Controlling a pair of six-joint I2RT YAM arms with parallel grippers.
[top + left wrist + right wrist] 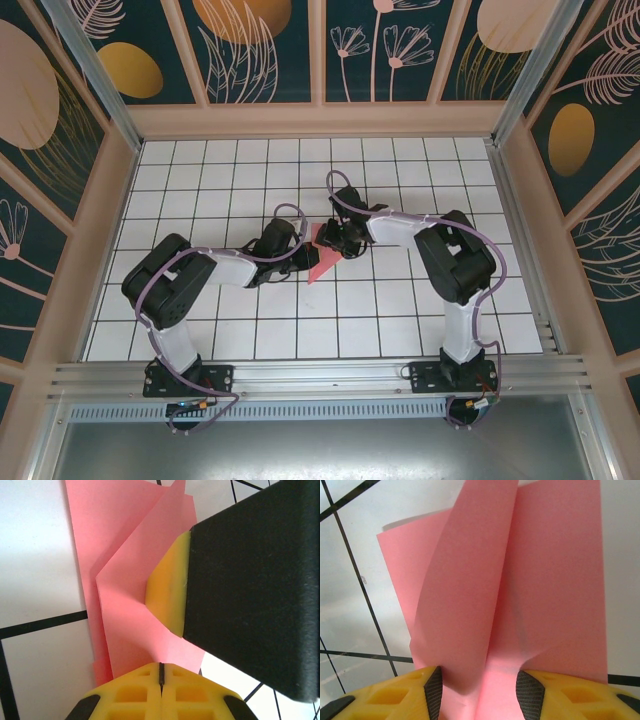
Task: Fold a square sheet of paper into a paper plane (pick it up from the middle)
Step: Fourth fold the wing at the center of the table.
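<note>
While both arms are reaching in over the white tiled table (400, 310), the pink paper sheet (322, 262) is lying partly folded at that table's middle, between the two claws. Left gripper (160, 672) is sitting at the sheet's left edge with its yellow fingertips pressing tight together. The paper edge is running in right at the tips, and I cannot tell if it is pinched between them or lying under them. Right gripper (475, 687) is working from the sheet's opposite side with its fingers spread apart, straddling a raised flap that is standing up between them. One of its yellow pads (167, 597) is pushing against that creased flap. Lower layers are staying flat on the table.
</note>
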